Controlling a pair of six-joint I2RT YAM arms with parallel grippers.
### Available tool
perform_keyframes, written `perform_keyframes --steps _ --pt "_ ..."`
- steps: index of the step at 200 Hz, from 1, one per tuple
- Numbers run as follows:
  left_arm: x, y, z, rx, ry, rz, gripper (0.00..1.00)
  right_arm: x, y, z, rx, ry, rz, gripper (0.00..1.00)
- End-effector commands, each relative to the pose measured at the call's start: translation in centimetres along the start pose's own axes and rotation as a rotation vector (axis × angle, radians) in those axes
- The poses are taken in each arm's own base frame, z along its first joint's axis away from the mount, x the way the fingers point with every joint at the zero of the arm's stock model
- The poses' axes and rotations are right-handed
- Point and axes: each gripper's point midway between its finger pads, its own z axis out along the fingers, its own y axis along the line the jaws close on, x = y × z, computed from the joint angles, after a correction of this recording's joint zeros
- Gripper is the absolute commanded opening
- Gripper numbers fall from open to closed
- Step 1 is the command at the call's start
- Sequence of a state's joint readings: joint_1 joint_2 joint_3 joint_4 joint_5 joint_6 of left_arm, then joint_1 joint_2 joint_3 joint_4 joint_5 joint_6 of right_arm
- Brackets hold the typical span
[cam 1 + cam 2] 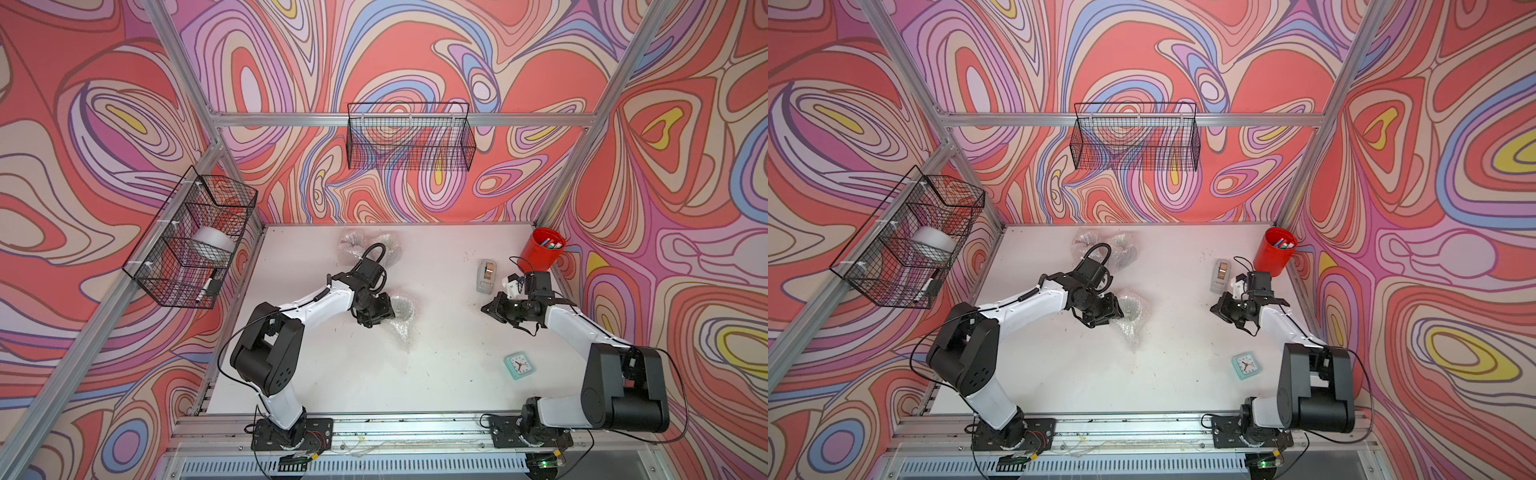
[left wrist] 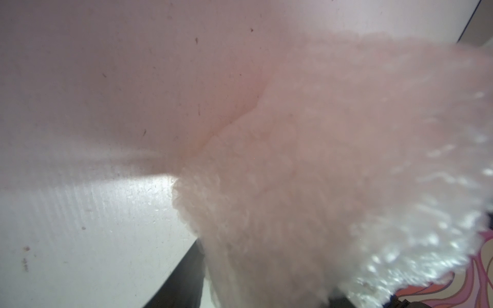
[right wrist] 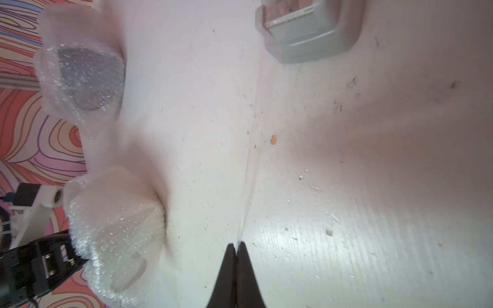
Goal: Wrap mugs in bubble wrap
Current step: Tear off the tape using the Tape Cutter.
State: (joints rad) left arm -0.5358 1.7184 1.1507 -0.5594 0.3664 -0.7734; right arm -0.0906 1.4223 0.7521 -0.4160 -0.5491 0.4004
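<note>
My left gripper (image 1: 385, 314) (image 1: 1118, 312) is half open around a bubble-wrapped mug (image 1: 402, 309) (image 1: 1134, 308) (image 3: 114, 232) near the middle of the white table. In the left wrist view the bubble wrap (image 2: 320, 173) fills the right of the frame, with one dark finger (image 2: 184, 280) beside it. Through the wrap the mug looks clear; a handle shape shows faintly. Two more bubble-wrap bundles (image 1: 352, 241) (image 1: 388, 249) lie at the back of the table; one (image 3: 80, 77) shows a dark shape inside. My right gripper (image 1: 485, 309) (image 1: 1213, 309) (image 3: 236, 245) is shut on a strip of clear tape, hovering to the right.
A grey tape dispenser (image 1: 487, 276) (image 3: 306, 34) and a red pen cup (image 1: 542, 249) stand at the back right. A mint clock (image 1: 518, 365) lies front right. Wire baskets (image 1: 409, 137) (image 1: 191, 241) hang on the back and left walls.
</note>
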Motion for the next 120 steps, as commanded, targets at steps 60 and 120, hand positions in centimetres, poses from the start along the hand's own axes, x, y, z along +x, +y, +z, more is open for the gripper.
perform_keyframes --steps 60,120 --pt "1.6 2.7 2.4 -0.064 0.052 -0.094 0.52 2.1 -5.8 2.1 0.341 0.151 0.026 0.00" --pt "1.9 3.0 2.2 -0.082 0.058 -0.094 0.51 1.9 -8.1 2.2 0.474 0.188 0.053 0.00"
